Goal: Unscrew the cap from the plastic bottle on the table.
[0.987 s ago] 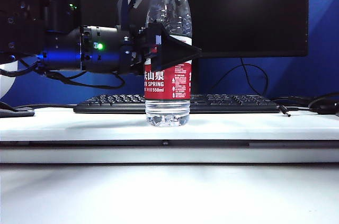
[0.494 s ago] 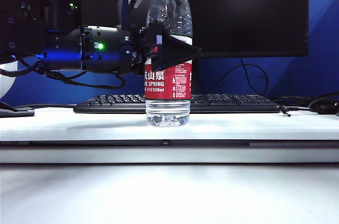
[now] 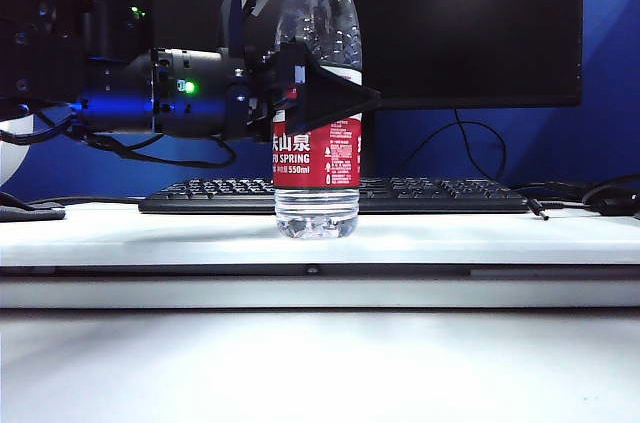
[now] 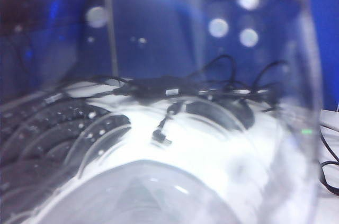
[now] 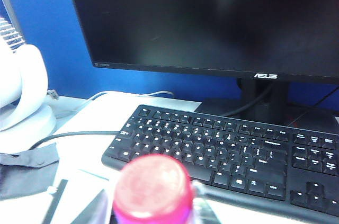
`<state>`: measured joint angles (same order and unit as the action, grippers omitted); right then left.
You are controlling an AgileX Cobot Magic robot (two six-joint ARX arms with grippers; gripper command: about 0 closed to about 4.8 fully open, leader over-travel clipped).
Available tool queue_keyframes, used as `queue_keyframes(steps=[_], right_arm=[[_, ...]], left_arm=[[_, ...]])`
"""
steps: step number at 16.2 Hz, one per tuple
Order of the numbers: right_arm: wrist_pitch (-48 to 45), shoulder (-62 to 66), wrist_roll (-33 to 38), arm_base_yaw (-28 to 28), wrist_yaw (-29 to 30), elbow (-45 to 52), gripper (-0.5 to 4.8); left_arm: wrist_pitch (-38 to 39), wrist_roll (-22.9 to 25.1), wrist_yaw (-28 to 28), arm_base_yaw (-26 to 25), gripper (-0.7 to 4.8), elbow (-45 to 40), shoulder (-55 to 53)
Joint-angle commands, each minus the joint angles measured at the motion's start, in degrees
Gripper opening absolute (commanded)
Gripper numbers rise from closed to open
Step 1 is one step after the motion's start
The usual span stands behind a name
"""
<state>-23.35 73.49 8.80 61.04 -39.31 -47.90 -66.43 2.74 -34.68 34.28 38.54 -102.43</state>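
We see the clear ribbed plastic bottle, red-white label, small red cap on, upright on the white table. Left gripper clamps its middle. Right gripper not visible, state unknown.

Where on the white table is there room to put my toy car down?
The table is bare in front of the keyboard, right of the plastic bottle, and also left of it below the left gripper, whose jaws hold the bottle's middle. Behind is crowded: keyboard, monitor, cables. The right gripper isn't visible, only the cap below its camera.
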Motion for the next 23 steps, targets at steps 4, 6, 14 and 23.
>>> queue_keyframes(steps=[4, 6, 14, 23], right_arm=[[-2.8, -0.1, 0.2, 0.0, 0.6, -0.2, 2.12], [-2.7, -0.1, 0.0, 0.0, 0.6, -0.2, 2.11], [-3.4, -0.2, -1.7, -0.1, 0.6, -0.2, 2.11], [-2.2, -0.3, -1.7, -0.6, 0.7, -0.2, 1.45]], left_arm=[[1.7, -0.2, 0.0, 0.2, 2.68, -0.1, -0.2], [1.7, -0.2, 0.0, 0.2, 2.68, -0.1, -0.2], [1.7, -0.2, 0.0, 0.2, 2.68, -0.1, -0.2], [1.7, -0.2, 0.0, 0.2, 2.68, -0.1, -0.2]])
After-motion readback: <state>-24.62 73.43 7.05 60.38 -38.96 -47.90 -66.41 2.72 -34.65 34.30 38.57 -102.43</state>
